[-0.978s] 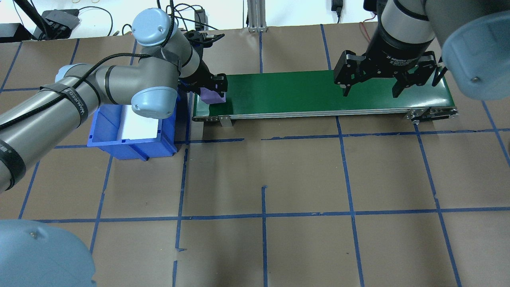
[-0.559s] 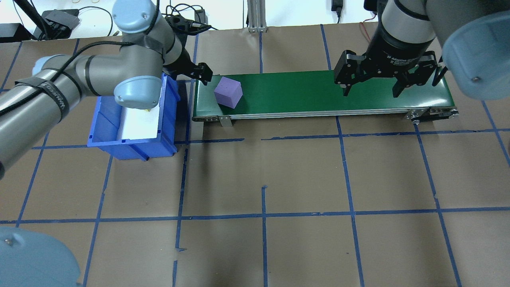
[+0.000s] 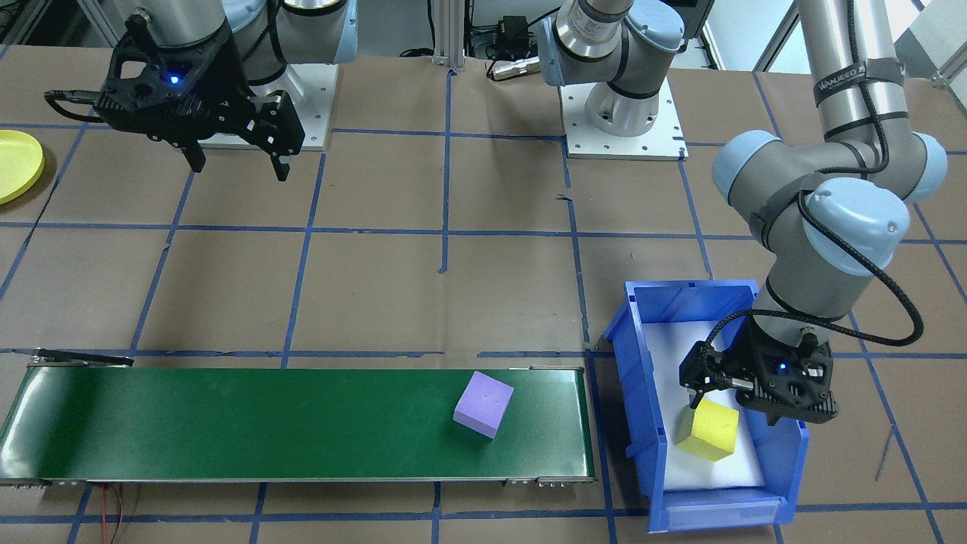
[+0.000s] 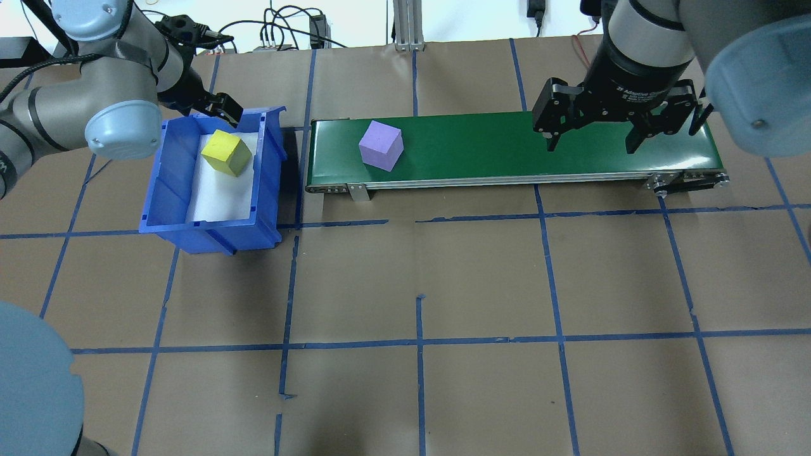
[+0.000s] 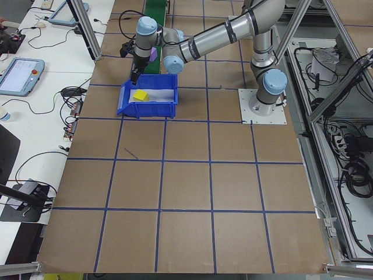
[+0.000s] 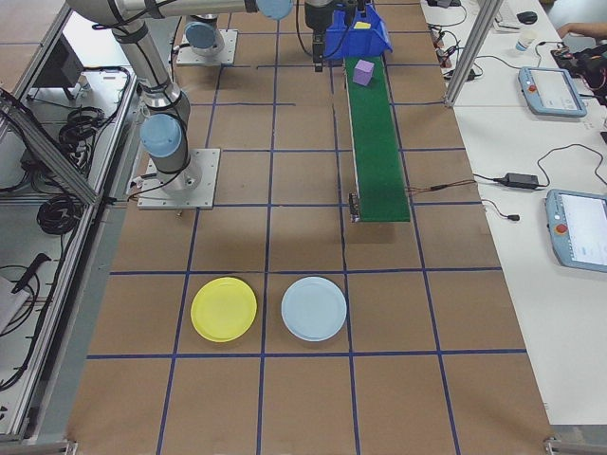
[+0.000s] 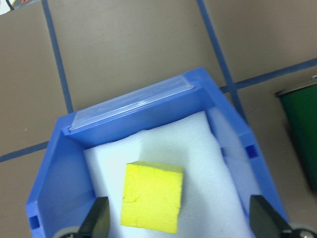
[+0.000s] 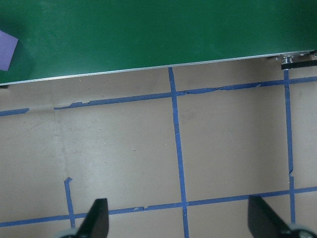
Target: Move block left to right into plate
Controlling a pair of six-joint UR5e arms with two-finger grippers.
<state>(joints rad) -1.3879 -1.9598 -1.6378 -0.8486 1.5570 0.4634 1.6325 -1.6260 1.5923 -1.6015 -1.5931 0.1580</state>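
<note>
Bring your left gripper (image 4: pixel 223 111), fingers apart and empty, straight down over the yellow foam cube (image 4: pixel 225 152) just below it in the blue plastic bin (image 4: pixel 166 190), and square the fingers to 2 opposite faces. The purple foam cube (image 4: pixel 381 145) lies on the green conveyor belt (image 4: pixel 481 149), well short of your right gripper (image 4: pixel 590 130), which hangs spread and empty over the bare table beside the belt. The round yellow plastic plate (image 6: pixel 224 309) lies well beyond it.

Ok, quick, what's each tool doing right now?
Left tool: open, empty, above the yellow block in the blue bin.
Right tool: open, empty, over the bare table beside the green belt.
</note>
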